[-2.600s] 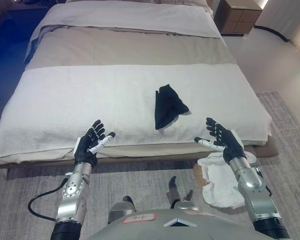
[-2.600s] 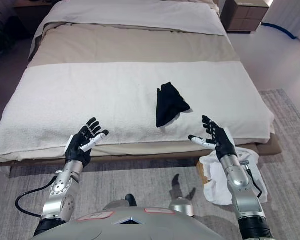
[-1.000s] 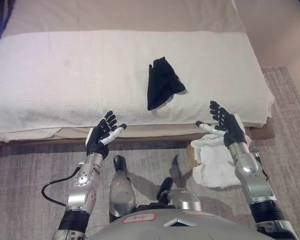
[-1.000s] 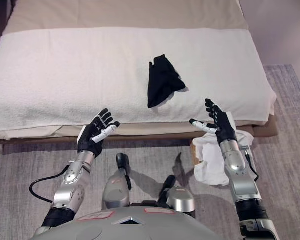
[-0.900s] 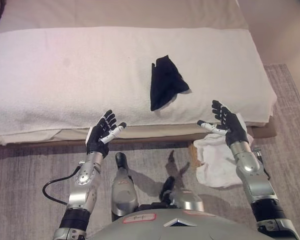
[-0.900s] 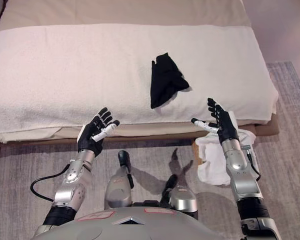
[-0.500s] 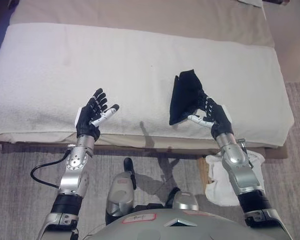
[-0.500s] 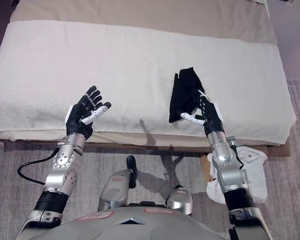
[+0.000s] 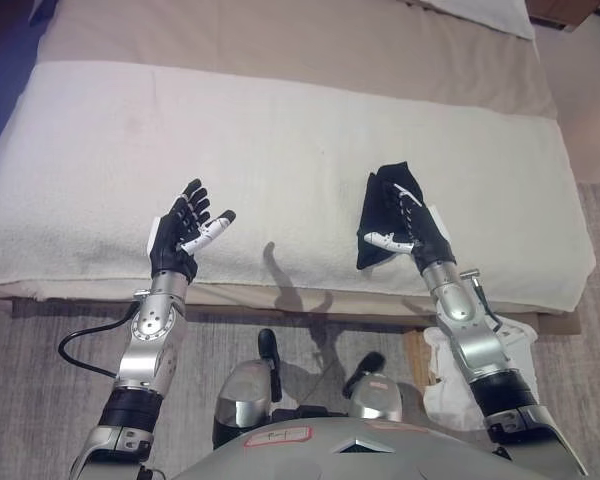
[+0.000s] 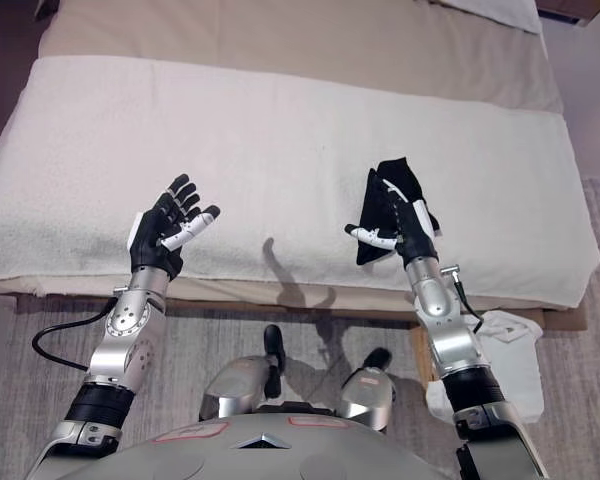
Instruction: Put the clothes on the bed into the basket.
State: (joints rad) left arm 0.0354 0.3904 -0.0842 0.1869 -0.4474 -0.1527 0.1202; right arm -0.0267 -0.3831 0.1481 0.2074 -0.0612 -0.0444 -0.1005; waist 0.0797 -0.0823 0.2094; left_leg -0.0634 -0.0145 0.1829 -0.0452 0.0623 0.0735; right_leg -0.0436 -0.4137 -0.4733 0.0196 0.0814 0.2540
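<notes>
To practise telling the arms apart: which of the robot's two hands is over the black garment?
The right hand, open above the black garment; the left hand is open over bare bed cover.

Head stereo pair, looking down; both share bed [image 9: 280,130].

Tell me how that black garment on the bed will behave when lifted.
The black garment lies crumpled in soft folds, so it will probably droop limply. It looks thin, likely light. The right robot hand, fingers open over it, may need a bunched pinch.
</notes>
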